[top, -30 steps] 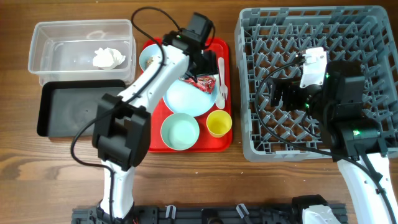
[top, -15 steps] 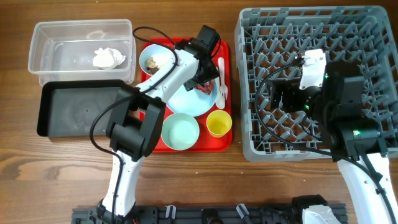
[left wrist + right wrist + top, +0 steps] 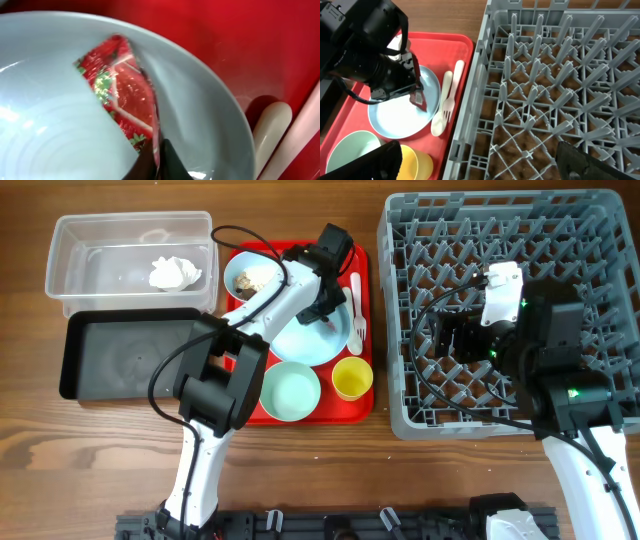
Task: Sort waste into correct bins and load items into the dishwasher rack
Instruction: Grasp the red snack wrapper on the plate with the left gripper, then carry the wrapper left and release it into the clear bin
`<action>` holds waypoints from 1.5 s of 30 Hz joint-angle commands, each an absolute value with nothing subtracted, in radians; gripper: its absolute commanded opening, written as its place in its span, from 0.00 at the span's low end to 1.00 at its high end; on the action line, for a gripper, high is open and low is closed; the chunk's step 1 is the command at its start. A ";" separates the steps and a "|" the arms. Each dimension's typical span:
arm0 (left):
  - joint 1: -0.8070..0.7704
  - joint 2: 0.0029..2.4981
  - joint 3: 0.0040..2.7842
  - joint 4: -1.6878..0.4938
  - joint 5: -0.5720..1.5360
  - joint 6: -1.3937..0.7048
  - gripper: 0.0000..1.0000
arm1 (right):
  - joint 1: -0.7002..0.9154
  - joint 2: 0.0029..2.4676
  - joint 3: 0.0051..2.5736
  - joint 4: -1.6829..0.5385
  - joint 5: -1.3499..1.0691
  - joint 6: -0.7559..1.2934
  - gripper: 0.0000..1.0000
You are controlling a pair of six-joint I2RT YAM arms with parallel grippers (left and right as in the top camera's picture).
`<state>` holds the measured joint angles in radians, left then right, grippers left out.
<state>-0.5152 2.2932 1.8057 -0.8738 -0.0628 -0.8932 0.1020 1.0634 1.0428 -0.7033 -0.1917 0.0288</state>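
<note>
Crinkled red wrapper [image 3: 122, 95] on glossy plate [image 3: 200, 125]

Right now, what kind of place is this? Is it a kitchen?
Probably a dish-clearing practice table, not a real kitchen: a grey dishwasher rack, a red tray of used dishes, and two robot arms on a wooden table.

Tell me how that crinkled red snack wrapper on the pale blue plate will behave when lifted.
The crinkled red snack wrapper looks thin and creased, so probably floppy and very light. Its glossy film may slip from the left gripper, which pinches only one edge.
</note>
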 commanded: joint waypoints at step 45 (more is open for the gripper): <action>-0.042 1.999 1.967 -1.023 0.183 -0.270 0.85 | 0.104 1.068 1.058 -0.689 -0.213 0.030 1.00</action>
<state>0.0288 2.0525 1.9400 -1.0061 0.1040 -0.2451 0.1020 1.0634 1.0428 -0.6926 -0.1947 0.0288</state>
